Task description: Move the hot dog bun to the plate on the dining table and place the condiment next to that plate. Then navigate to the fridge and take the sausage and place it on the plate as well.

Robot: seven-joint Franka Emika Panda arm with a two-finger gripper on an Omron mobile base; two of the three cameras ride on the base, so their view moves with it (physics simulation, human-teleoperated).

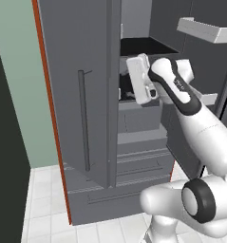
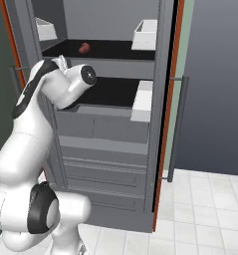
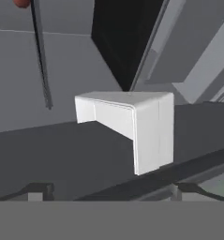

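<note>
The fridge stands open in front of me, dark grey with black inner shelves. The sausage is a small reddish-brown thing on the upper black shelf; in the hand view only its end shows at the top left corner. My gripper has reached inside the fridge at the level of the lower shelf, below the sausage. It is open, its fingertips far apart with nothing between them. In the left base view the gripper sits in the fridge opening. Bun, plate, condiment and dining table are out of view.
Light grey door shelves hang on the open right door, a second one lower down; one shelf fills the middle of the hand view. Another door shelf juts out at upper right. Drawers lie below the shelves.
</note>
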